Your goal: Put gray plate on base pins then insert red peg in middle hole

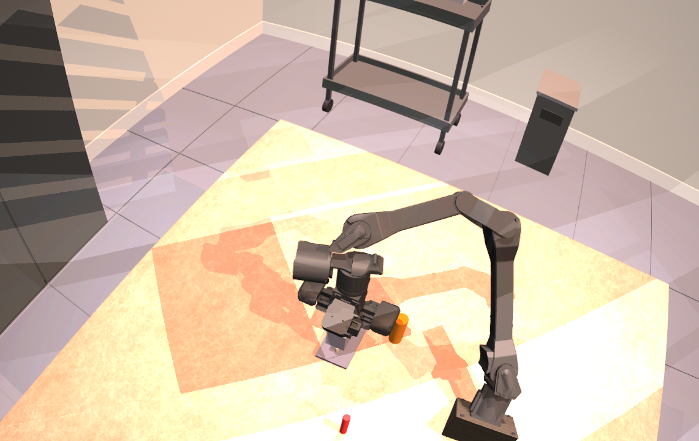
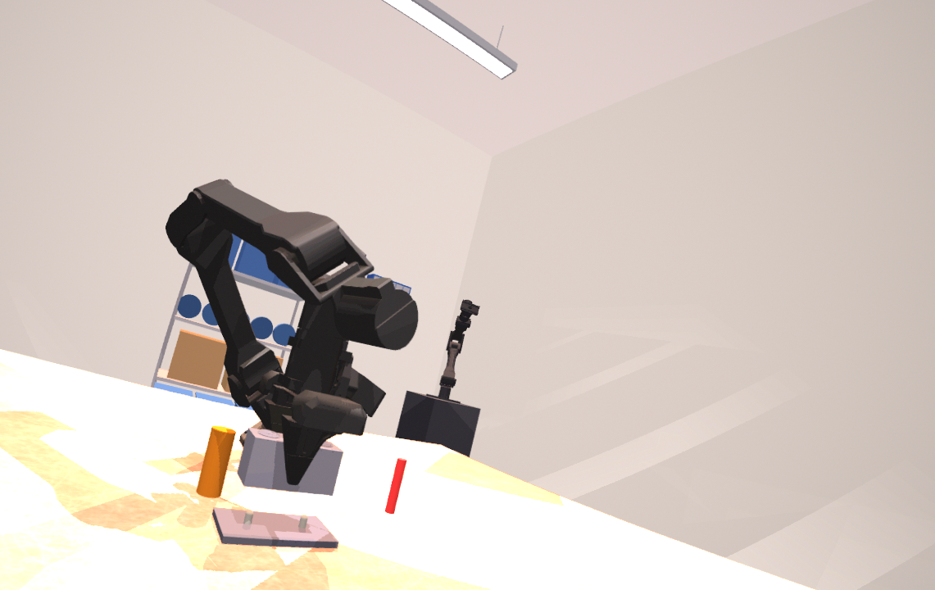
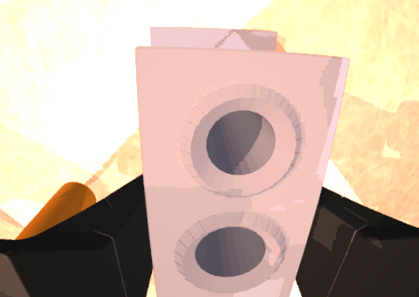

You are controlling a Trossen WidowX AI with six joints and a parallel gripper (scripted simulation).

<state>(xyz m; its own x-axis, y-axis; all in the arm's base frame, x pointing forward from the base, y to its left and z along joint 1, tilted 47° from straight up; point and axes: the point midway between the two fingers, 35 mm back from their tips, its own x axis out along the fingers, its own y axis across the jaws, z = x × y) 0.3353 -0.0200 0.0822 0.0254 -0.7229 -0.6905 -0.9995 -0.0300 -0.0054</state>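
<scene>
The gripper point(image 2: 299, 469) is clamped on the gray plate point(image 2: 291, 460) above the base point(image 2: 276, 529). Risk: misaligned holes would catch the two pins point(image 2: 301, 523), leaving the plate tilted.

Around me the floor point(image 1: 214, 117) is grey tile. A wheeled cart point(image 1: 334, 49) stands at twelve o'clock, a dark bin point(image 1: 546, 131) at two. Behind me stands a shelf rack point(image 2: 171, 308) with blue boxes. A strip light point(image 2: 456, 36) hangs overhead.
</scene>
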